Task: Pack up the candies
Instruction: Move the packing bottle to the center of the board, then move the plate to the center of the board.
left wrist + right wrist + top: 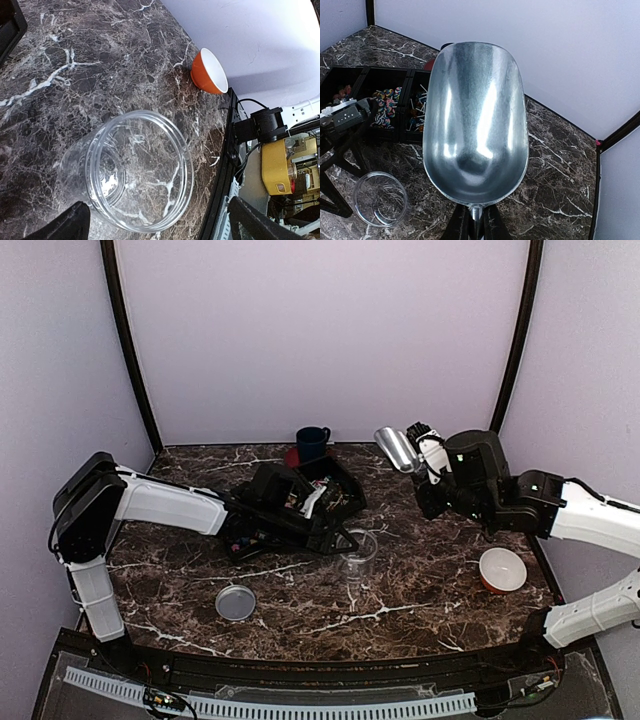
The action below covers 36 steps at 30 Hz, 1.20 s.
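My right gripper point(474, 224) clamps the empty scoop point(475, 125), mid-frame; my left gripper point(160, 227) stands wide open around the empty jar point(135, 170). The candies point(385, 107) lie in the tray point(385, 75), upper left, so all packing remains.

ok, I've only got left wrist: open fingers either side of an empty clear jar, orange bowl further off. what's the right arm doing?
Observer: The right gripper is shut on the handle of a metal scoop. It's raised over the table's far right, well clear of the jar.
Operator: and the candies, where are they? none in my view.
Observer: The candies sit in a black tray with compartments, just past the jar toward the back wall and partly under the left arm.
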Motion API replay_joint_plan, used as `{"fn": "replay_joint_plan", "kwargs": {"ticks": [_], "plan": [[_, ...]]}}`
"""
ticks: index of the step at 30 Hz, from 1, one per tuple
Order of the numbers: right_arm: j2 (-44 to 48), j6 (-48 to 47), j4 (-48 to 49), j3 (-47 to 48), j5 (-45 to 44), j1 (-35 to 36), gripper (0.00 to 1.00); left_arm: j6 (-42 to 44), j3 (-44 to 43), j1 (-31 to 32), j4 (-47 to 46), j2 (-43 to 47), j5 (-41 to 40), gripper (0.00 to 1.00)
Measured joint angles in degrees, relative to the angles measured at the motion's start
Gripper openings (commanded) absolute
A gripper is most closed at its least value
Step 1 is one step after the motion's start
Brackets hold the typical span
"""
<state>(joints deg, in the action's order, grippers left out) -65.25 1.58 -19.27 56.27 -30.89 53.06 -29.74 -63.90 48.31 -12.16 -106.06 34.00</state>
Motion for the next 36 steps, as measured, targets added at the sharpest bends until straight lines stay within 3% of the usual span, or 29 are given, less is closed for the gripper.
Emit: {"fn": "replay_joint_plan", "kwargs": {"ticks": [8,14,27,32,36], "plan": [[0.0,-0.1,0.0,-0.4,0.0,0.0,0.0,3.0,-2.3,0.3,3.8,0.7,-3.5,0.99],[0.0,-0.3,0.0,-0.4,0.0,0.0,0.0,7.2,-4.0,-2.8,12.2,7.8,-11.7,0.99],[-0.2,-0.7,0.0,-0.4,1.4,0.0,0.0,20.2,-3.3,-10.4,22.3,32.6,-43.5,0.99],[-0.7,-0.7,0.0,-0.4,2.5,0.0,0.0,25.3,-5.2,-13.9,28.2,30.1,-46.8,0.99],[-0.7,-0.7,-0.1,-0.4,3.0,0.0,0.0,27.5,-5.4,-18.9,32.4,26.4,-43.6,0.99]]}}
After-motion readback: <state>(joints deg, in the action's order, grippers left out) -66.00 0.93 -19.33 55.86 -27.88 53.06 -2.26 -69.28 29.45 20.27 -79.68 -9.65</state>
